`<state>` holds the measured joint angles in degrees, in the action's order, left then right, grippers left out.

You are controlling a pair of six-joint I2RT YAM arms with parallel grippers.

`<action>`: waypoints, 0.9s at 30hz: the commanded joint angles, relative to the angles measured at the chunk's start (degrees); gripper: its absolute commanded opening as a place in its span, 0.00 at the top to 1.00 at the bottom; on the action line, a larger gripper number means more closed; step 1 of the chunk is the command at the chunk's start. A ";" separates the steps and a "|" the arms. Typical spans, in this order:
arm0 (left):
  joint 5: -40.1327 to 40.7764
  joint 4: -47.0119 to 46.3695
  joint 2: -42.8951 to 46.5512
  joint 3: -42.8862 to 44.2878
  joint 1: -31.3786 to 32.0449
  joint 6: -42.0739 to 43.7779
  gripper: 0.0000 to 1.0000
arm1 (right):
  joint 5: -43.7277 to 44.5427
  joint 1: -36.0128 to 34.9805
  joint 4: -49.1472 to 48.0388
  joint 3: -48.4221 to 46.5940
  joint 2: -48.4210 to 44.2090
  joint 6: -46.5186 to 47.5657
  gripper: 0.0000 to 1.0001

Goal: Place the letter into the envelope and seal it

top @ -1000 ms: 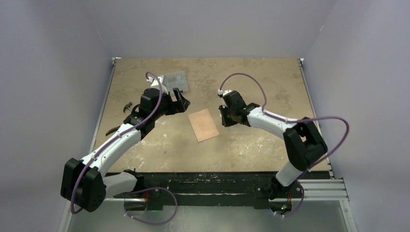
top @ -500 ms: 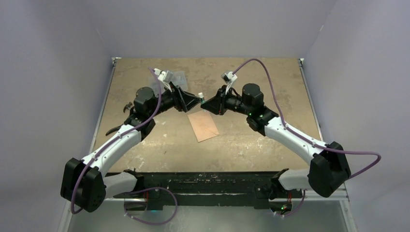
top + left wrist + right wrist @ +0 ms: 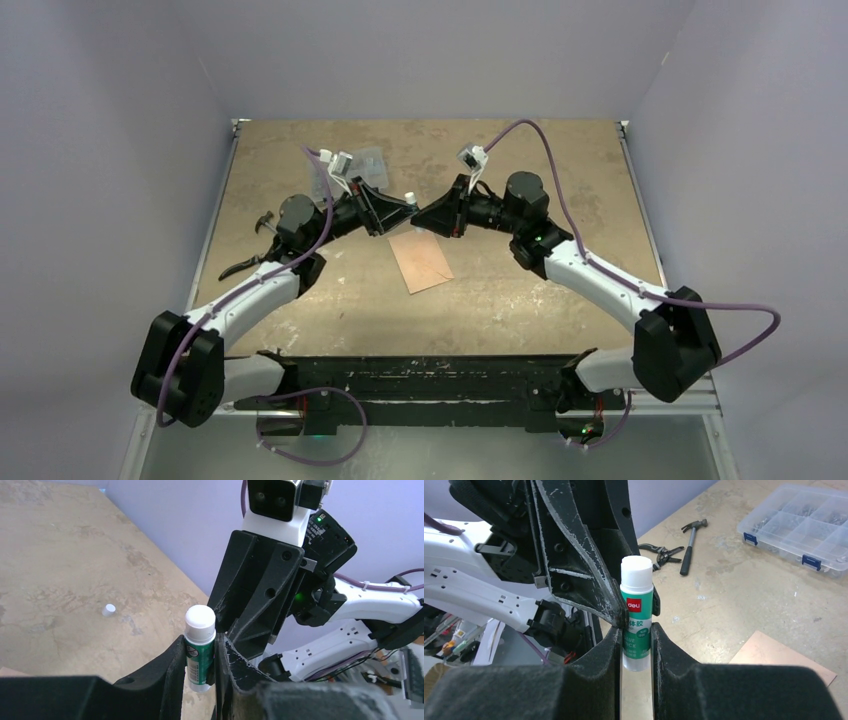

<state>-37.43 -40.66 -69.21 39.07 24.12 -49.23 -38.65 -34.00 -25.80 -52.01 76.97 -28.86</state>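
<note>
The left end effector [image 3: 200,647] is clenched on a glue stick [image 3: 200,620], and the right end effector [image 3: 636,632] grasps the same stick from the opposite side. The envelope [image 3: 421,262] lies flat on the worktop [image 3: 520,290], below where they meet and apart from both.

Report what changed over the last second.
Both arms swung inward and met above the envelope. The left gripper, open before, closed on the glue stick that the right gripper holds, so both now grip it. The envelope lay unmoved on the table, and the right gripper's hold did not change.
</note>
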 commanded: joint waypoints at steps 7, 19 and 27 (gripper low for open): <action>-4.13 -17.85 -4.27 -2.07 -0.12 -11.05 1.00 | -8.15 -0.45 -3.47 -1.68 1.25 -0.94 0.92; 1.61 -13.66 -0.85 2.27 -0.12 -11.41 1.00 | 5.86 -0.23 -27.44 14.63 -8.71 -24.64 0.20; 3.33 -14.88 -0.18 3.57 -0.12 -16.76 1.00 | 15.63 -0.35 -49.57 23.13 -6.89 -44.86 0.24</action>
<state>-35.48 -52.80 -70.70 40.42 23.88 -62.41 -29.32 -34.35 -59.40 -29.50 68.73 -61.89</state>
